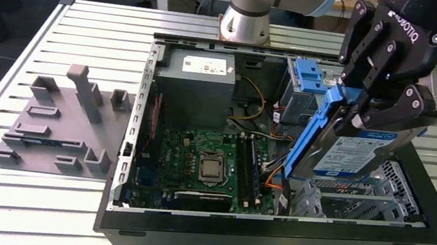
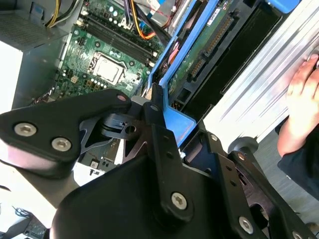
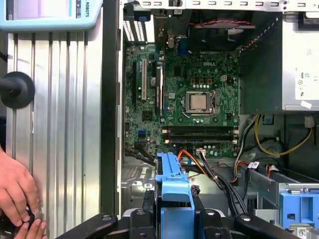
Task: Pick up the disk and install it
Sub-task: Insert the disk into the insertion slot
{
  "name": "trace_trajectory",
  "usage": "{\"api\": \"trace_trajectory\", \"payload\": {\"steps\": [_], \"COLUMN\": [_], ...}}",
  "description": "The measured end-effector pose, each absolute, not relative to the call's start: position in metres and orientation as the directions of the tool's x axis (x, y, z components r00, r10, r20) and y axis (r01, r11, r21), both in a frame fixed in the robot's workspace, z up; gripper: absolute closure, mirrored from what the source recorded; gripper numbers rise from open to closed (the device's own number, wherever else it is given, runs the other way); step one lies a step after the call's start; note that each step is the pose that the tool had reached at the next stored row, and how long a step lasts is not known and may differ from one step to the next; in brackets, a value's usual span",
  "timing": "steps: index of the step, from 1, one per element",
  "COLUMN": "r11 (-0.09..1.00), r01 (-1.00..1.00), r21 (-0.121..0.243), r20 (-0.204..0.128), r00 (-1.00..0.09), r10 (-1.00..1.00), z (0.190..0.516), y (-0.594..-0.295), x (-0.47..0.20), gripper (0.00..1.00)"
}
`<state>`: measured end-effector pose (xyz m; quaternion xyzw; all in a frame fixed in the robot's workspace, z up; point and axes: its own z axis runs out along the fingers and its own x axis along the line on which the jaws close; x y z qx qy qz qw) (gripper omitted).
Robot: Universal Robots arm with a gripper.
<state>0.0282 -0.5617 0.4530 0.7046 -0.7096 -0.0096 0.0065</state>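
Tool (image 1: 380,110): pinching the disk by its upper end, with the blue rail between the fingers.
Disk (image 1: 359,154): lifted and tilted on edge, label facing out. In the exterior view it hangs at 3 o'clock of the board (image 1: 205,164), over the open case (image 1: 271,237).
Cage (image 1: 305,86): grey with a blue latch, at 11 o'clock of the disk and apart from it.
Fixture (image 1: 62,123): grey, on the counter (image 1: 28,206) at 9 o'clock of the case.
Hand (image 3: 17,191): a person's, resting on the counter beside the case.
Progress: pick-up judged done. Install not yet done, as the disk is seated in nothing.
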Motion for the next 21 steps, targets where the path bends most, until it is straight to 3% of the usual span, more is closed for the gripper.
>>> {"api": "trace_trajectory", "payload": {"steps": [21], "r11": [0.007], "r01": [-1.000], "r21": [0.023], "r20": [-0.004], "r00": [-0.007], "r10": [-1.000], "z": [0.451], "y": [-0.563], "x": [0.061], "gripper": [0.64]}}
